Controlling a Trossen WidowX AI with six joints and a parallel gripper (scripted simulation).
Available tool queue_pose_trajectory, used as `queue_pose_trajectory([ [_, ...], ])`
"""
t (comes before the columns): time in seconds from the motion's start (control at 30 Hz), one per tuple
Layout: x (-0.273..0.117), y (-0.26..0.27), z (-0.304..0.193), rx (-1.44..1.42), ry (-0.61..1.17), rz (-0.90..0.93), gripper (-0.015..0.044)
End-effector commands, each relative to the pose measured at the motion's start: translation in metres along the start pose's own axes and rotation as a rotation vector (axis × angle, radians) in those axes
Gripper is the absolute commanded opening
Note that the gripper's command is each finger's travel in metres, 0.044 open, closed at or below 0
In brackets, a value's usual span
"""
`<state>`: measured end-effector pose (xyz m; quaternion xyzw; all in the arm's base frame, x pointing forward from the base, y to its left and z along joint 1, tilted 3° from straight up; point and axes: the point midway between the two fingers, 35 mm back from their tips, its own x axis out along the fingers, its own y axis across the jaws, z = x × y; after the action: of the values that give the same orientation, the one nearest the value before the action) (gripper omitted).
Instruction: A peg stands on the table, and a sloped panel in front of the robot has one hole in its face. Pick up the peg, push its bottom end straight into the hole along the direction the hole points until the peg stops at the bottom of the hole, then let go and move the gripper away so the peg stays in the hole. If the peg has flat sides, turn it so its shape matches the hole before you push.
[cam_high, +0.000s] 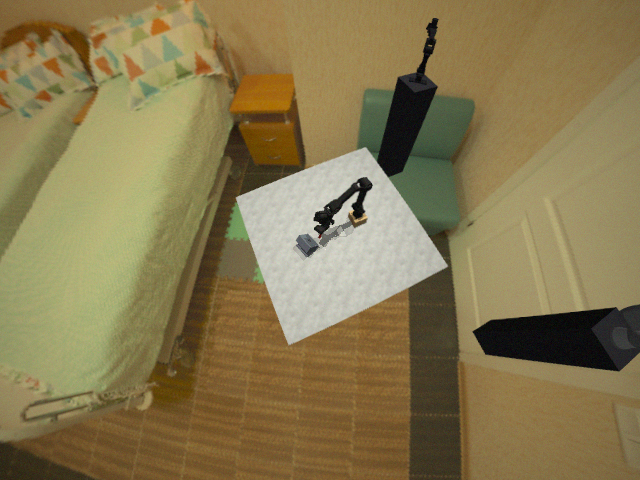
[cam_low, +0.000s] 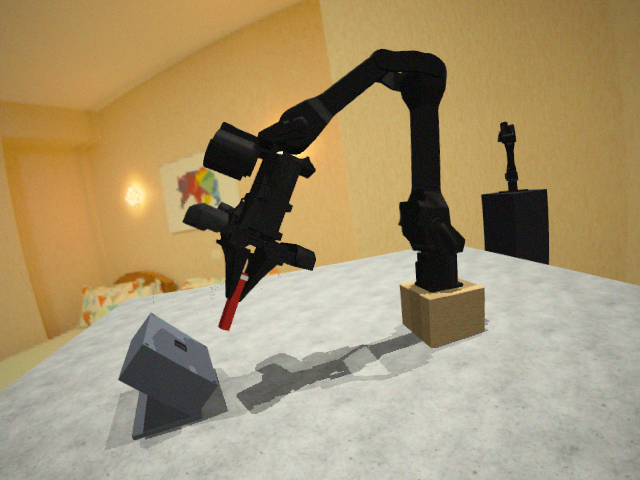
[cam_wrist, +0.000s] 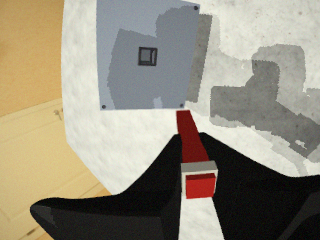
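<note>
A red square-sided peg (cam_high: 320, 236) (cam_low: 232, 309) (cam_wrist: 192, 142) with a pale band near its top is held in the air, tilted, its bottom end free. My gripper (cam_low: 236, 298) (cam_wrist: 188, 139) is shut on it. The sloped grey-blue panel (cam_high: 306, 243) (cam_low: 165, 365) (cam_wrist: 170, 90) stands beyond the peg's lower end, apart from it. Its square hole (cam_low: 180, 345) (cam_wrist: 147, 56) is dark-rimmed and empty. In the wrist view the hole is above and left of the peg's bottom end, and its sides look slightly turned from the peg's. Depth between them is hard to tell.
The white table (cam_high: 356, 268) (cam_low: 361, 428) carries the wooden block (cam_high: 357, 218) (cam_low: 454, 320) under the arm's base. The arm's shadow falls on the table and panel face. A black pedestal (cam_high: 405, 124) (cam_low: 516, 224) with another small arm stands beyond the table.
</note>
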<state>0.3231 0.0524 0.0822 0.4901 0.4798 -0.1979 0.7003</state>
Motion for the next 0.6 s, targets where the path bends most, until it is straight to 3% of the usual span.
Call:
queue_pose_trajectory([
  [0.0, -0.006, 0.002, 0.003, 0.020, -0.011, 0.041, 0.0000],
  [0.57, -0.014, -0.003, 0.015, 0.086, -0.048, 0.133, 0.0000],
])
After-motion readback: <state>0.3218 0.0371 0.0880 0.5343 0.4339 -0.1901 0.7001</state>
